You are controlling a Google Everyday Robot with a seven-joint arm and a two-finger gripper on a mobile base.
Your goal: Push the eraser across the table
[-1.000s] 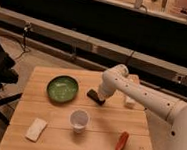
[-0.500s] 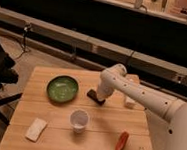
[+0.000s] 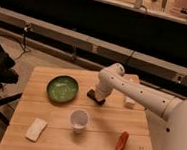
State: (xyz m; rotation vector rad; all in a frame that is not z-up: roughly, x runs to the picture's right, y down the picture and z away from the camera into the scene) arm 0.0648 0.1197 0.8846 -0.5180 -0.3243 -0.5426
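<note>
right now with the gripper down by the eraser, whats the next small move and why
Probably a short, low sideways push toward the green bowl side. The gripper sits right at the eraser, low over the table, with the dark block showing on its left. Bare wood lies between the eraser and the bowl, so a small slide there looks safe.

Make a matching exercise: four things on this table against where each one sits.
Things:
1. eraser
2. green bowl
3. white cup
4. cream block

Places:
A. near the table's front left corner
B. at the gripper, mid-table
C. front of centre
D. left of the eraser

Pairs: 1-B, 2-D, 3-C, 4-A
</note>
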